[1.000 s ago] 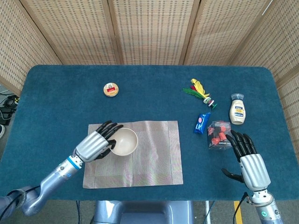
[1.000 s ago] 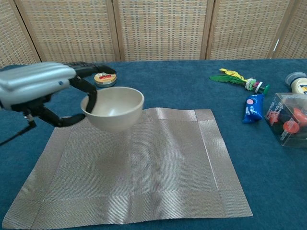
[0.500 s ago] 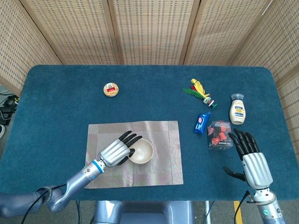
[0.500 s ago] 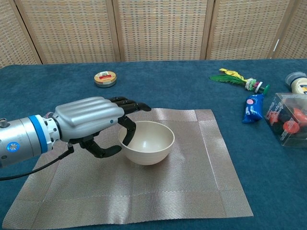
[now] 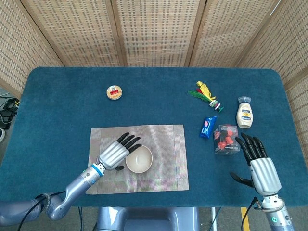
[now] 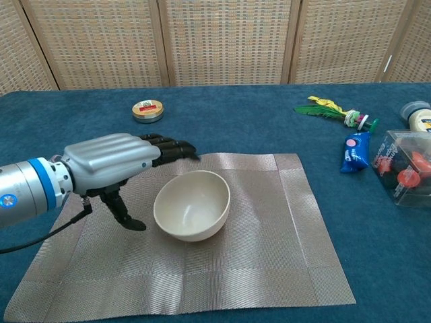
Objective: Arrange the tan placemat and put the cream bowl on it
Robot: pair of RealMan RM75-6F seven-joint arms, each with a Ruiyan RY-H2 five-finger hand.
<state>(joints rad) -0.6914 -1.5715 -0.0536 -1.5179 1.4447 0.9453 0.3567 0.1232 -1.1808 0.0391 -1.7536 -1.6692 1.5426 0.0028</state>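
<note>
The left hand [image 5: 114,153] is just above the mat [image 5: 166,166], with its fingers [image 6: 172,149] straight and spread apart; it holds nothing; the thumb points down toward the mat, a little apart from the bowl [image 5: 139,159]; the bowl is just to the right of this hand, close to it but not touching as far as the chest view shows; the bowl sits on the mat, tipped a bit so its open side leans toward the camera in the chest view; the mat lies flat on the blue table [image 5: 67,96], under the hand and the bowl.

The right hand [image 5: 260,166] is well away from the mat, near the front right edge of the table; its fingers are straight and apart, and it holds nothing; only the head view shows it; just past its fingertips is a clear box [image 5: 225,139] with red things inside; left of that box lies a blue packet [image 5: 207,126]; a white bottle [image 5: 245,113] stands farther back from this hand; a green and yellow feather toy [image 5: 207,95] lies behind the packet.

A small round tin [image 5: 114,92] sits far behind the left hand, well off the mat.
</note>
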